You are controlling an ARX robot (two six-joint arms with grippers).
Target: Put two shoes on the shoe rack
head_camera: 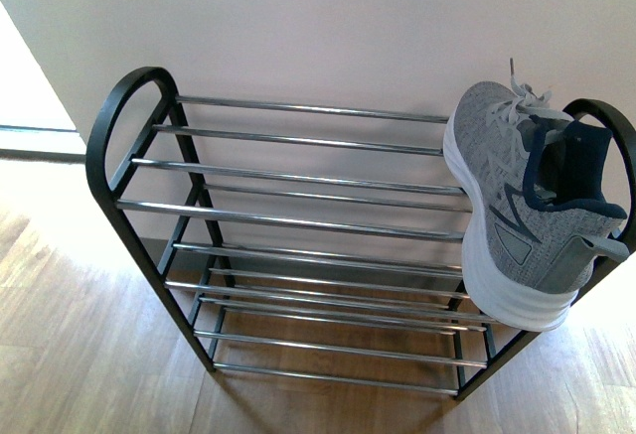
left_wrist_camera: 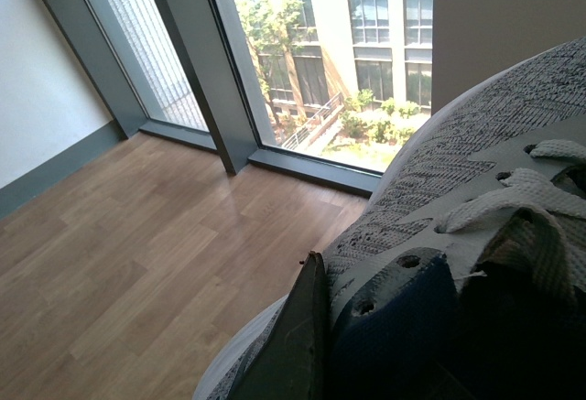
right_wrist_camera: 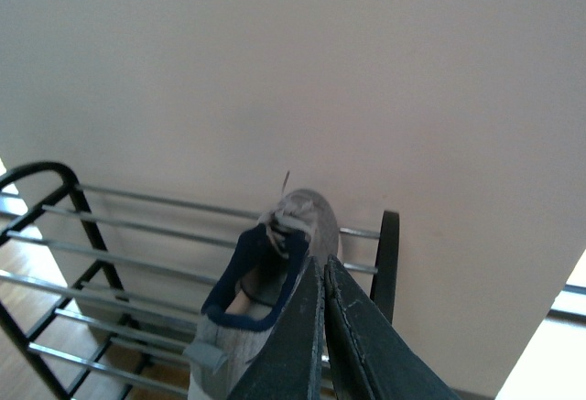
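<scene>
- Step: second placement; first shoe on rack.
- Right gripper (right_wrist_camera: 322, 327) fingers shut on nothing, away from grey knit lace-up sneaker with white sole (head_camera: 507, 206), which is tilted, sole facing 9 o'clock, at the 3 o'clock end of the top tier of black-framed chrome-bar shoe rack (head_camera: 298, 168).
- Left gripper (left_wrist_camera: 316, 327): one finger visible against second grey knit sneaker (left_wrist_camera: 458, 162); probably clamped.
- Next: bring second sneaker to rack, lower onto bars, release.

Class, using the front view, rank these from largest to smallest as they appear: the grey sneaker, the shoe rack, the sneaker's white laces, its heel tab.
1. shoe rack
2. grey sneaker
3. white laces and heel tab: both small and look about alike, so I leave them unranked.
</scene>
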